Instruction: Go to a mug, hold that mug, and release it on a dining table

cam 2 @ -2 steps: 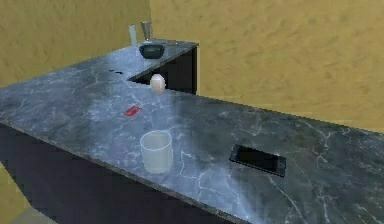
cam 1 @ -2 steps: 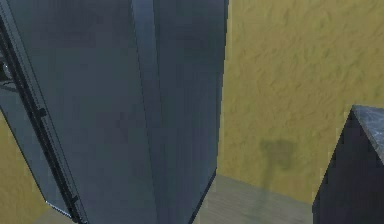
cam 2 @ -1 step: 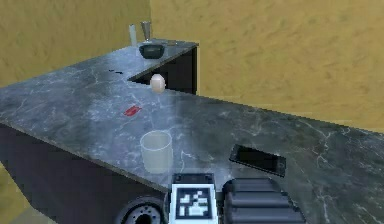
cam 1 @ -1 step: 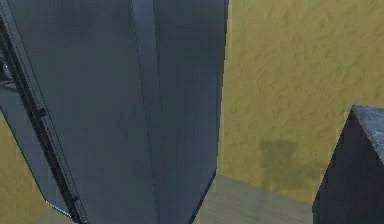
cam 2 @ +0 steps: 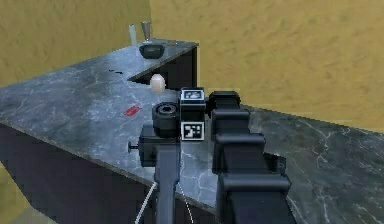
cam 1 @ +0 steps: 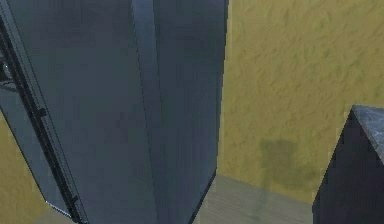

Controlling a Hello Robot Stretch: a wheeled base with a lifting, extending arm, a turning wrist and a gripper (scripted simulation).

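In the arm side view the dark arm (cam 2: pixel 235 160) rises from the bottom edge over a dark marbled counter (cam 2: pixel 80 100). Two white marker squares (cam 2: pixel 194 112) sit at its far end. Left of them is my gripper (cam 2: pixel 163 125); the countertop lies behind it, so I cannot tell whether it holds anything. A small white egg-shaped thing (cam 2: pixel 158 80) lies on the counter just beyond the gripper. At the counter's far end stand a pale cup-like thing (cam 2: pixel 146 32), a thin pale item (cam 2: pixel 131 35) and a dark bowl (cam 2: pixel 152 50). I cannot make out a mug for certain.
A small red thing (cam 2: pixel 131 111) lies on the counter left of the gripper. Yellow walls (cam 2: pixel 290 50) back the L-shaped counter. In the forward view a tall dark grey fridge (cam 1: pixel 120 110) stands close ahead, with a dark counter corner (cam 1: pixel 355 170) at lower right and floor (cam 1: pixel 250 205) between them.
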